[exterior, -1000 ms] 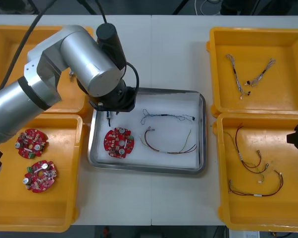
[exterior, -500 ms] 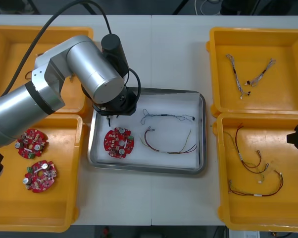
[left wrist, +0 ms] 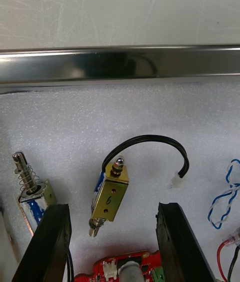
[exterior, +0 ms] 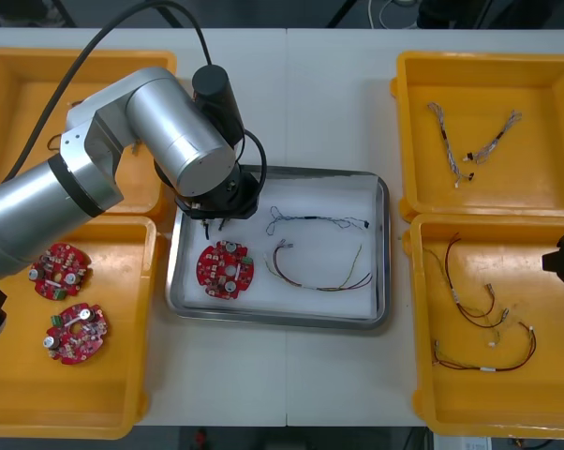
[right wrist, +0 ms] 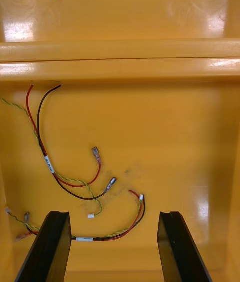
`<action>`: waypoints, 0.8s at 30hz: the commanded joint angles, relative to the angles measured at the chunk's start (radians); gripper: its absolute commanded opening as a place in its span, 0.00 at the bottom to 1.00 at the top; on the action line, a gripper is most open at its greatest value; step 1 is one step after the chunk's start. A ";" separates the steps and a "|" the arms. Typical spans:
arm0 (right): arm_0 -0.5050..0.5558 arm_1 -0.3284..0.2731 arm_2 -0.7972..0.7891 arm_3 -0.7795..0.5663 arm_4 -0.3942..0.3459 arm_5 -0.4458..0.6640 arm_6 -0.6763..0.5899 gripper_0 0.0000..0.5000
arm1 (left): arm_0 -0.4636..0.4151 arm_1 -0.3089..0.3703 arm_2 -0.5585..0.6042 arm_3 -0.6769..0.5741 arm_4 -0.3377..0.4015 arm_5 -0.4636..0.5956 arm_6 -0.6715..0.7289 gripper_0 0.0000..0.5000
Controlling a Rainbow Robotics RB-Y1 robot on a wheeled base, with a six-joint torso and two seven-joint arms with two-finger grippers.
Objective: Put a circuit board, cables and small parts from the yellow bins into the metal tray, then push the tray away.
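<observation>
Left gripper (left wrist: 112,206): fingers (left wrist: 50,242) released, a metal part (left wrist: 110,194) lying free between them in the tray (left wrist: 120,64). Advise a straight lift, clear of its lead (left wrist: 150,138). Right gripper (right wrist: 112,217) hangs spread over a bin (right wrist: 165,127).

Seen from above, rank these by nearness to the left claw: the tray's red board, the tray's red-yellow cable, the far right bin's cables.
1. Circuit board, right beside the left gripper, at the tray's left end.
2. Red and yellow cable, mid-tray.
3. Twisted cables, in the far right bin.
</observation>
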 commanded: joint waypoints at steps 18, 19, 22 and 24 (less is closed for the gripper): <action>-0.009 -0.091 0.041 -0.073 -0.093 0.003 -0.018 1.00 | 0.089 0.168 0.513 -0.292 0.125 0.449 -0.276 1.00; -0.015 -0.094 0.053 -0.077 -0.102 0.003 -0.018 1.00 | 0.106 0.185 0.540 -0.301 0.132 0.449 -0.294 1.00; -0.044 -0.117 0.094 -0.081 -0.157 0.003 -0.027 1.00 | 0.162 0.231 0.608 -0.334 0.143 0.449 -0.354 1.00; -0.064 -0.130 0.119 -0.081 -0.187 0.003 -0.030 1.00 | 0.196 0.253 0.643 -0.344 0.151 0.449 -0.382 1.00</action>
